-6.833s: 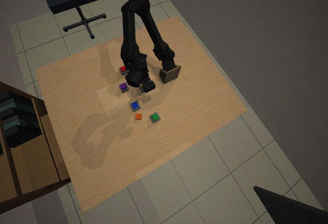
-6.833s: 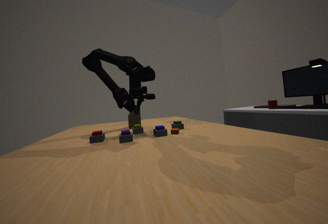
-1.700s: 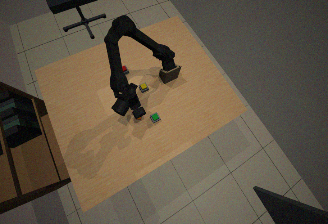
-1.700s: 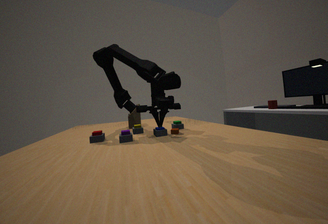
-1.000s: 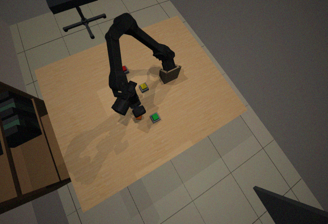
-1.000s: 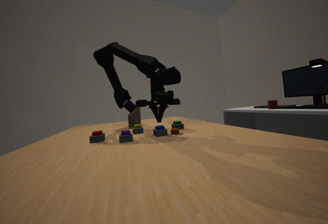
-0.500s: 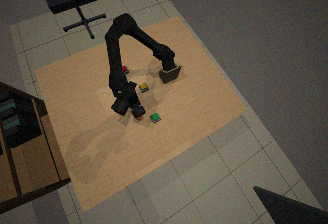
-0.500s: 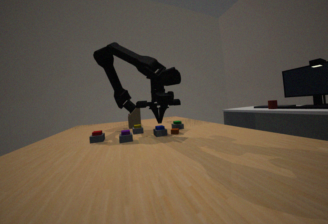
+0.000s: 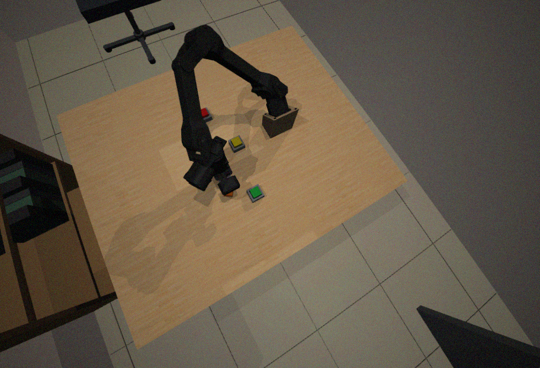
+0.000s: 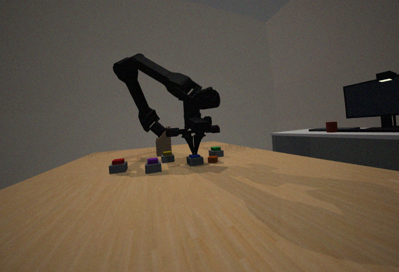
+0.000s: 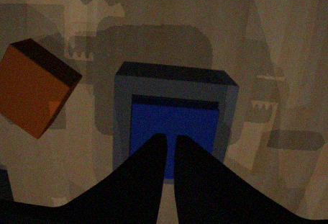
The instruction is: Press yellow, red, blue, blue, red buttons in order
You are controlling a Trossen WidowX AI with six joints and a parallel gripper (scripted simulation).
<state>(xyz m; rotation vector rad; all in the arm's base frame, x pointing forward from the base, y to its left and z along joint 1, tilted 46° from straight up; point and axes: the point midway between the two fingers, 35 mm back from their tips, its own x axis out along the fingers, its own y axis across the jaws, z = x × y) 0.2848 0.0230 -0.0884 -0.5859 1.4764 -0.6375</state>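
My gripper (image 10: 194,154) (image 11: 170,145) is shut with nothing between the fingers. Its tips are on the cap of the blue button (image 10: 194,156) (image 11: 172,119), which sits low in its grey base. In the top view the arm hides the blue button. The yellow button (image 9: 236,141) (image 10: 167,153) stands nearer the arm's base, its cap raised. The red button (image 9: 204,112) (image 10: 118,161) is at the far left in the exterior view, its cap raised; the arm partly covers it in the top view.
An orange block (image 9: 228,194) (image 10: 212,159) (image 11: 34,89) lies close beside the blue button. A green button (image 9: 255,191) (image 10: 215,148) stands beyond the block. A purple button (image 10: 152,160) stands between red and blue in the exterior view. All are on the wooden table (image 9: 283,224) (image 10: 145,214).
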